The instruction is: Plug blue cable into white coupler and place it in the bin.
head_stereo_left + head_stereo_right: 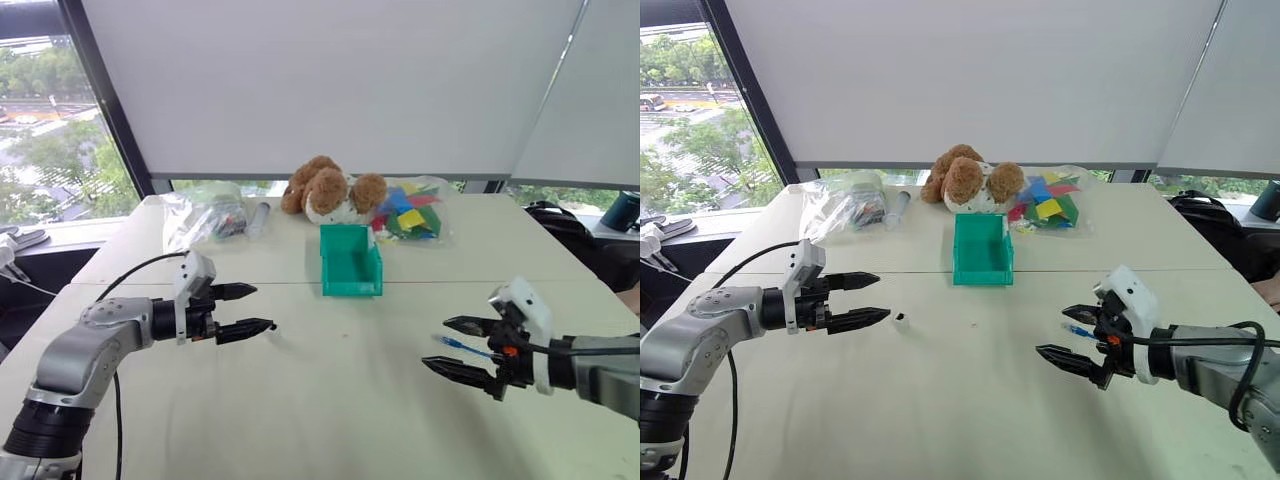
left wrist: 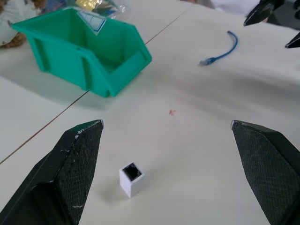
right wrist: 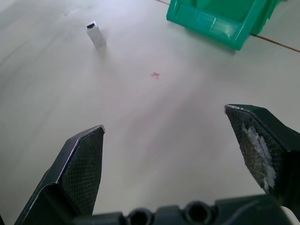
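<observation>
The white coupler (image 1: pixel 901 322) stands upright on the pale table, a small white block with a dark socket on top (image 2: pixel 131 178), just beyond my left gripper's tips. My left gripper (image 1: pixel 872 299) hovers open and empty beside it. The blue cable (image 2: pixel 219 50) lies curved on the table near my right gripper (image 1: pixel 1068 334), partly hidden behind its fingers (image 1: pixel 463 347). That gripper is open too, holding nothing. The teal-green bin (image 1: pixel 982 250) stands at the table's middle back, its lowered lip facing me, and it looks empty.
A brown teddy (image 1: pixel 965 181) sits behind the bin. Clear bags flank it, one with coloured pieces (image 1: pixel 1048 205) at the right, another (image 1: pixel 845 208) at the left. A small red mark (image 3: pixel 155 74) shows on the table between the grippers. A dark bag (image 1: pixel 1207 215) lies off the table's right edge.
</observation>
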`<action>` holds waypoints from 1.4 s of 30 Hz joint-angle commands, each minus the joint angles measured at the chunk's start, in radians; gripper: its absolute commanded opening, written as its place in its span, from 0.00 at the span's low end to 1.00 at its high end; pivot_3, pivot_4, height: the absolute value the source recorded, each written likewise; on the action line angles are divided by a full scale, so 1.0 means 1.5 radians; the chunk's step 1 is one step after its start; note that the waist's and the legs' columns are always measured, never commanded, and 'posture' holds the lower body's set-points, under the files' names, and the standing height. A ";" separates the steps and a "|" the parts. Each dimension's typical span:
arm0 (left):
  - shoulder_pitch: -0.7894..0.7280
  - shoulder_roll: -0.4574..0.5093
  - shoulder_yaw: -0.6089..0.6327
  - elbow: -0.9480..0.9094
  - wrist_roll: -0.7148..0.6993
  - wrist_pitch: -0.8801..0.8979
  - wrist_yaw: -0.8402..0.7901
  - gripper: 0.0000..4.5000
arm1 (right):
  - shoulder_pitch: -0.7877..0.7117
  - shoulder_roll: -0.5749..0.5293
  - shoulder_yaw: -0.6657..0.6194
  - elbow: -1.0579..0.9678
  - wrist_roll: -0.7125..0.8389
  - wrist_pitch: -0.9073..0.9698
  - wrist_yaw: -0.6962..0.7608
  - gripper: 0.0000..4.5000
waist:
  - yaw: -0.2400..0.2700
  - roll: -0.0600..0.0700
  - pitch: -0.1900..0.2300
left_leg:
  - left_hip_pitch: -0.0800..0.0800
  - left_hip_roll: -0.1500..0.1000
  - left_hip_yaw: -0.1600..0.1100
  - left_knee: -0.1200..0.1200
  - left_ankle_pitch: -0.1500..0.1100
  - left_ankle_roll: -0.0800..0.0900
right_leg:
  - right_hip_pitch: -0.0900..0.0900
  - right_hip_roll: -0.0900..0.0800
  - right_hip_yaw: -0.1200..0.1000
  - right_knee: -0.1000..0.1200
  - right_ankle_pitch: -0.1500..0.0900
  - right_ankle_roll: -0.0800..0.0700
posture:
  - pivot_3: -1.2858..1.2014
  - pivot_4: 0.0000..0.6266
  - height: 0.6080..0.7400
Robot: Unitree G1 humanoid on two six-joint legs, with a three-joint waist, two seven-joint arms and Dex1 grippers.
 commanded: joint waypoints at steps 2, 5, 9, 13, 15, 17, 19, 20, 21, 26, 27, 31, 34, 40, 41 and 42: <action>-0.033 -0.008 -0.018 0.017 0.014 -0.016 -0.007 1.00 | -0.014 0.016 -0.009 -0.025 -0.007 -0.016 -0.023 0.99 | 0.001 0.000 0.000 | 0.000 0.000 0.000 0.000 0.000 0.000 | 0.000 0.000 0.000 0.000 0.000 0.000 | 0.52 0.24 1.00; -0.041 -0.010 -0.023 0.043 0.031 -0.034 -0.010 1.00 | -0.023 0.029 -0.005 -0.039 0.000 -0.006 -0.048 0.99 | 0.000 0.000 0.000 | 0.000 0.000 0.000 0.000 0.000 0.000 | 0.000 0.000 0.000 0.000 0.000 0.000 | 0.52 0.24 1.00; -0.047 -0.031 -0.041 0.067 0.065 -0.065 0.008 1.00 | -0.026 0.041 0.006 -0.044 -0.009 -0.004 -0.071 0.99 | -0.001 0.000 0.000 | 0.000 0.000 0.000 0.000 0.000 0.000 | 0.000 0.000 0.000 0.000 0.000 0.000 | 0.52 0.24 1.00; -0.031 -0.079 -0.077 0.076 0.118 -0.107 0.051 1.00 | -0.011 0.047 0.010 -0.060 -0.007 0.001 -0.084 0.99 | 0.002 0.000 0.000 | 0.000 0.000 0.000 0.000 0.000 0.000 | 0.000 0.000 0.000 0.000 0.000 0.000 | 0.52 0.24 1.00; -0.009 -0.105 -0.092 0.069 0.137 -0.119 0.075 1.00 | 0.006 0.040 0.007 -0.070 -0.017 0.003 -0.086 0.99 | 0.001 0.000 0.000 | 0.000 0.000 0.000 0.001 0.000 0.000 | 0.001 0.000 0.000 0.000 0.000 0.000 | 0.52 0.24 1.00; 0.012 -0.126 -0.102 0.061 0.151 -0.121 0.098 1.00 | 0.012 0.042 -0.012 -0.077 -0.003 0.013 -0.093 0.99 | 0.000 0.000 0.000 | 0.000 0.000 0.000 0.001 0.000 0.000 | 0.001 -0.001 0.000 0.000 0.000 0.000 | 0.52 0.24 1.00; 0.030 -0.145 -0.114 0.057 0.168 -0.136 0.117 1.00 | 0.023 0.048 -0.016 -0.080 -0.005 0.010 -0.095 0.99 | -0.001 0.000 0.000 | 0.000 0.000 0.000 0.001 0.000 0.000 | 0.001 -0.001 0.000 0.000 0.000 0.000 | 0.52 0.24 1.00; 0.036 -0.155 -0.119 0.055 0.178 -0.144 0.128 1.00 | 0.027 0.049 -0.013 -0.075 -0.016 0.007 -0.098 0.99 | -0.001 0.000 0.000 | 0.000 0.000 0.000 0.001 0.000 0.000 | 0.001 0.000 0.000 0.000 0.000 0.000 | 0.52 0.24 1.00; 0.039 -0.163 -0.122 0.053 0.186 -0.150 0.137 1.00 | 0.027 0.051 -0.008 -0.067 -0.029 0.005 -0.106 0.99 | 0.000 0.000 0.000 | 0.000 0.000 0.000 0.001 0.000 0.000 | 0.001 0.000 0.000 0.000 0.000 0.000 | 0.52 0.24 1.00; 0.020 -0.187 -0.103 0.050 0.180 -0.184 0.151 1.00 | 0.038 0.040 0.052 0.068 -0.152 -0.079 -0.090 0.99 | 0.001 -0.001 0.000 | 0.001 0.000 -0.001 0.001 0.000 0.000 | 0.002 0.000 0.000 0.000 0.000 0.000 | 0.52 0.24 1.00; 0.014 -0.188 -0.099 0.050 0.174 -0.186 0.148 1.00 | 0.039 0.037 0.061 0.094 -0.169 -0.102 -0.073 0.99 | 0.001 -0.001 0.000 | 0.001 0.000 0.000 0.002 0.000 0.000 | 0.002 0.000 0.000 0.000 0.000 0.000 | 0.52 0.24 1.00; -0.016 -0.180 -0.102 0.043 0.147 -0.189 0.097 1.00 | 0.004 0.007 0.091 0.259 -0.234 -0.211 0.032 0.99 | 0.000 0.000 0.000 | 0.001 0.000 0.000 0.002 0.000 0.000 | 0.002 0.000 0.000 0.000 0.000 0.000 | 0.52 0.24 1.00; -0.034 -0.172 -0.104 0.042 0.133 -0.185 0.065 1.00 | -0.026 -0.016 0.119 0.373 -0.284 -0.298 0.101 0.99 | -0.001 0.000 0.000 | 0.001 -0.001 0.001 0.002 0.000 0.000 | 0.002 0.000 0.000 0.000 0.000 0.000 | 0.52 0.24 1.00; -0.046 -0.172 -0.113 0.050 0.140 -0.196 0.043 1.00 | -0.109 -0.014 0.175 0.606 -0.352 -0.413 0.221 0.99 | -0.002 0.000 0.000 | 0.002 -0.001 0.001 0.001 0.000 0.000 | 0.003 0.000 0.000 0.000 0.000 0.001 | 0.52 0.24 1.00; -0.046 -0.173 -0.113 0.049 0.140 -0.194 0.043 1.00 | -0.120 -0.013 0.186 0.634 -0.361 -0.422 0.240 0.99 | -0.002 0.000 0.000 | 0.002 -0.001 0.001 0.001 0.000 0.000 | 0.003 0.000 0.000 0.000 0.000 0.001 | 0.52 0.24 1.00; -0.047 -0.174 -0.113 0.047 0.140 -0.193 0.042 1.00 | -0.129 -0.011 0.197 0.657 -0.370 -0.431 0.259 0.99 | -0.002 0.000 0.000 | 0.002 -0.001 0.001 0.001 0.000 0.000 | 0.003 0.000 0.000 0.000 0.000 0.001 | 0.52 0.24 1.00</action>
